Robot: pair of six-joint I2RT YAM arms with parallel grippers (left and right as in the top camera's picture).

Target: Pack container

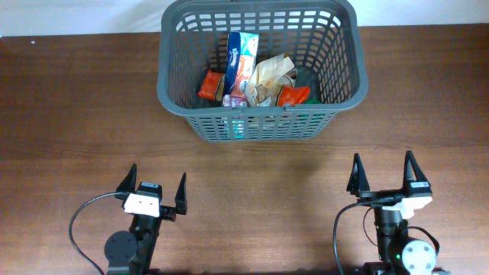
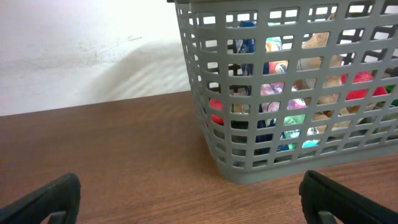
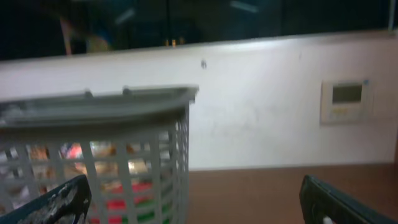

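The container point(image 1: 172, 92) is a large dark grey slotted basket at the far middle of the wooden table. Several packets lie inside it: a blue and white box point(image 1: 241, 55), orange packets point(image 1: 211, 84) and a beige wrapper point(image 1: 271, 76). It also shows in the left wrist view point(image 2: 199, 118) and the right wrist view point(image 3: 180, 155), with packets visible through the slots. My left gripper point(image 1: 152, 191) is open and empty near the front edge, well short of the container. My right gripper point(image 1: 386, 177) is open and empty at the front right.
A white wall point(image 2: 87, 56) runs behind the table. A small wall panel point(image 3: 346, 99) shows in the right wrist view. Bare wood point(image 1: 260, 176) lies between the two grippers and the container.
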